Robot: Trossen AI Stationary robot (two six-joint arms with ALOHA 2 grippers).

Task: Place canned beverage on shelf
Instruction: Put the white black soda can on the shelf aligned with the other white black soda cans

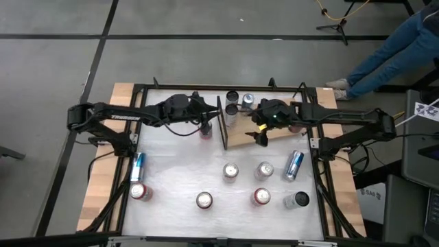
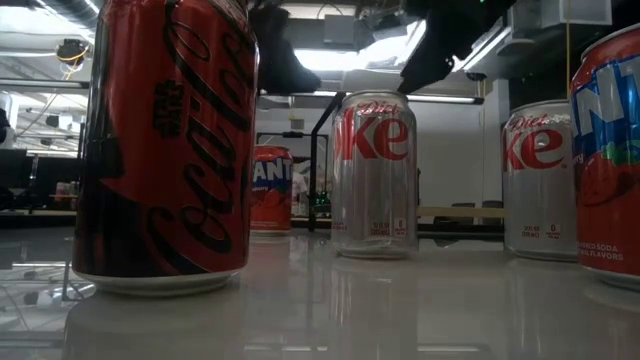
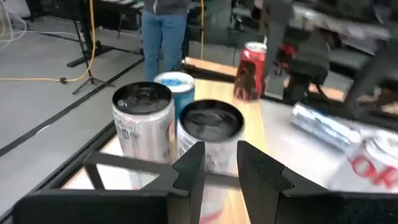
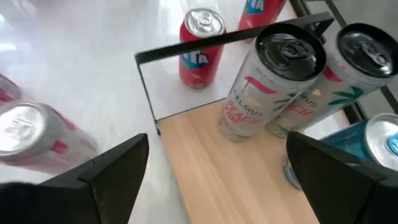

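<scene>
In the high view, the shelf (image 1: 236,138) lay flat at the far middle of the table. Its long side ran across from one arm to the other, with the black frame upright at the end near the left arm. Three cans (image 1: 232,103) stood on its far edge, and many loose cans (image 1: 230,170) waited on the table, so I judge the work partly done.

In the low view, a Diet Coke can (image 2: 375,175) stood upright in front and hid most of the shelf.

In the left wrist view, the left gripper (image 3: 221,165) was just outside the frame, its jaws only narrowly apart and holding nothing.

In the right wrist view, the right gripper (image 4: 217,149) hung over the bare board, its jaws wide apart and empty.
</scene>
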